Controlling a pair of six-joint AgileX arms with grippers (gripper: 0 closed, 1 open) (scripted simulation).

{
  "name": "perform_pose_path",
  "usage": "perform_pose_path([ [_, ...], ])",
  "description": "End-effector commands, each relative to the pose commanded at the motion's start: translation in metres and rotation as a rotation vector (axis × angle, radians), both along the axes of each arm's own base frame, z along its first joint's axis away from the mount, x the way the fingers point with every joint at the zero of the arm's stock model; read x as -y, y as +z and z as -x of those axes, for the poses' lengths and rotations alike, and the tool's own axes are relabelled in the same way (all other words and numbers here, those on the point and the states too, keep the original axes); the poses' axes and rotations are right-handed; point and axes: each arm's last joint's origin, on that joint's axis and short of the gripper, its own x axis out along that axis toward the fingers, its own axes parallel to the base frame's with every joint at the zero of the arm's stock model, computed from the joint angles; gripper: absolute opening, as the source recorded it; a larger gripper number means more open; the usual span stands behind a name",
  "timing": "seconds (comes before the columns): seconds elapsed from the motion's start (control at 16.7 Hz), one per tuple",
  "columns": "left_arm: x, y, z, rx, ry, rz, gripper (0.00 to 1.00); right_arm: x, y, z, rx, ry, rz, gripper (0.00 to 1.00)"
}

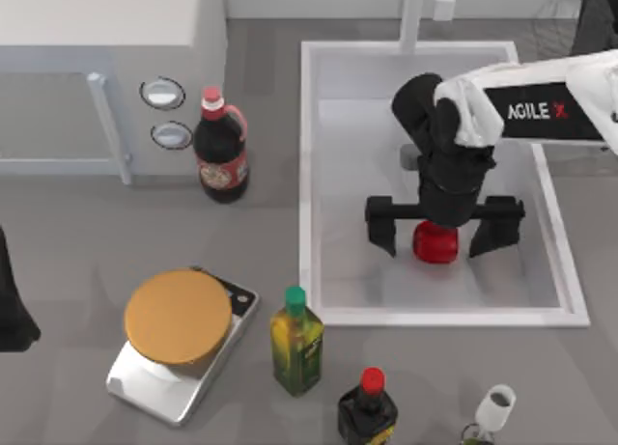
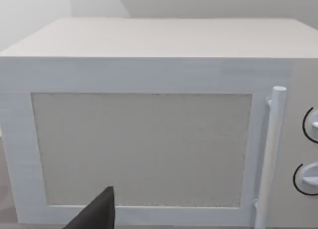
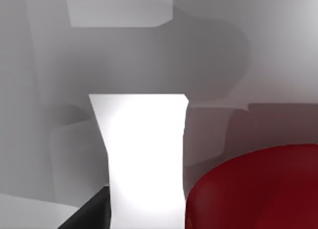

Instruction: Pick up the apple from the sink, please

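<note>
Fingers (image 1: pixel 384 225) spread wide apart, one on each side of the apple (image 1: pixel 435 242), neither pad clearly touching it. Right gripper (image 1: pixel 439 228) lowered into the sink (image 1: pixel 319 175), pointing straight down, wrist and white AgileX arm reaching in from the top view's right. Apple resting on the pale bottom of the basin, toward its near edge (glossy red, also looming large in the right wrist view (image 3: pixel 258 189)). Outside the basin, on the grey surface (image 1: pixel 77 233): cola bottle (image 1: pixel 221 151) upright beside the microwave (image 1: pixel 106 40), kitchen scale (image 1: pixel 182 341) with a round tan plate, green-capped oil bottle (image 1: pixel 296 341) just off the sink's near rim, red-capped dark bottle (image 1: pixel 368 406). Left arm (image 1: pixel 12 300) parked at the far left edge, its wrist camera facing the microwave door (image 2: pixel 141 149).
</note>
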Motion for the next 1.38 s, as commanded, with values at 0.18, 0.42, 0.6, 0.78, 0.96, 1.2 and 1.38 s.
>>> perform_pose_path([
  [0.18, 0.0000, 0.0000, 0.0000, 0.000, 0.000, 0.000, 1.00, 0.0000, 0.0000, 0.0000, 0.000, 0.000, 0.000, 0.92],
  [0.42, 0.0000, 0.0000, 0.0000, 0.000, 0.000, 0.000, 1.00, 0.0000, 0.0000, 0.0000, 0.000, 0.000, 0.000, 0.62],
  [0.6, 0.0000, 0.0000, 0.0000, 0.000, 0.000, 0.000, 1.00, 0.0000, 0.0000, 0.0000, 0.000, 0.000, 0.000, 0.40],
  [0.78, 0.0000, 0.0000, 0.0000, 0.000, 0.000, 0.000, 1.00, 0.0000, 0.0000, 0.0000, 0.000, 0.000, 0.000, 0.17],
  [0.96, 0.0000, 0.0000, 0.0000, 0.000, 0.000, 0.000, 1.00, 0.0000, 0.0000, 0.0000, 0.000, 0.000, 0.000, 0.00],
  [1.2, 0.0000, 0.0000, 0.0000, 0.000, 0.000, 0.000, 1.00, 0.0000, 0.0000, 0.0000, 0.000, 0.000, 0.000, 0.00],
  [1.38, 0.0000, 0.0000, 0.0000, 0.000, 0.000, 0.000, 1.00, 0.0000, 0.0000, 0.0000, 0.000, 0.000, 0.000, 0.00],
])
